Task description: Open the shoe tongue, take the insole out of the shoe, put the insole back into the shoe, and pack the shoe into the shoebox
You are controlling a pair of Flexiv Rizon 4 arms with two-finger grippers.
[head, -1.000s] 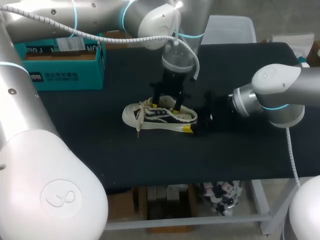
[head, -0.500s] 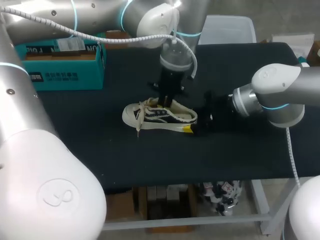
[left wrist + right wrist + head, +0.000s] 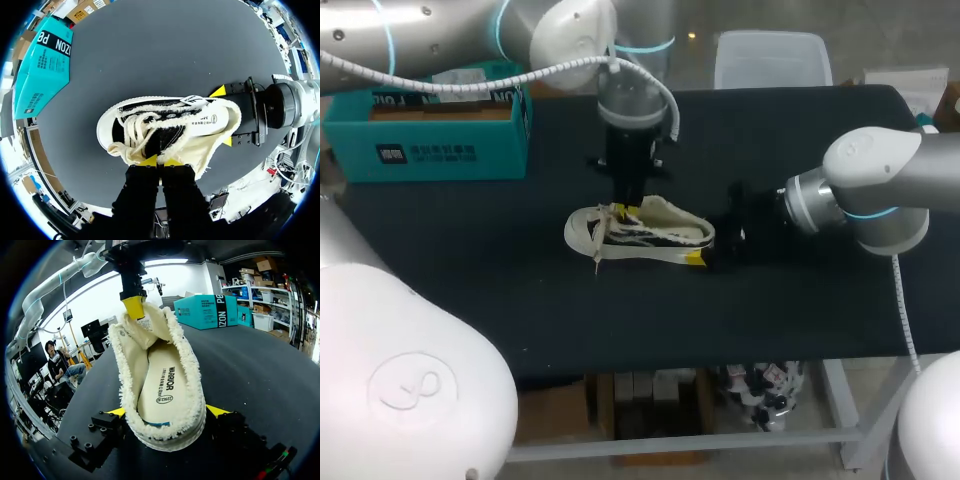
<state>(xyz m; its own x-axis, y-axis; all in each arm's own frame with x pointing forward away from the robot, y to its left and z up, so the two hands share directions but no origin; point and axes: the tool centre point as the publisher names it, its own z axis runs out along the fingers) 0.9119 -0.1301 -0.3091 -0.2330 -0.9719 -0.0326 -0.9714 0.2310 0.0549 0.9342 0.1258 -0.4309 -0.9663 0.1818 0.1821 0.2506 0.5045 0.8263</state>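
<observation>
Your right jaws clamp the heel of the sneaker point(image 3: 638, 235) on the worktop point(image 3: 800, 300). Your left jaws are closed on the tongue point(image 3: 142, 325), holding it up (step one looks about done). The insole point(image 3: 165, 385) lies inside, not yet removed. Reinserting it and packing the teal shoebox point(image 3: 430, 125) remain.

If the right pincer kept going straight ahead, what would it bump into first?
The shoe. Its heel sits between the right pincer's yellow fingers, so pushing on would probably just press onto the heel. Beyond it, the left pincer pinches the shoe tongue.
</observation>
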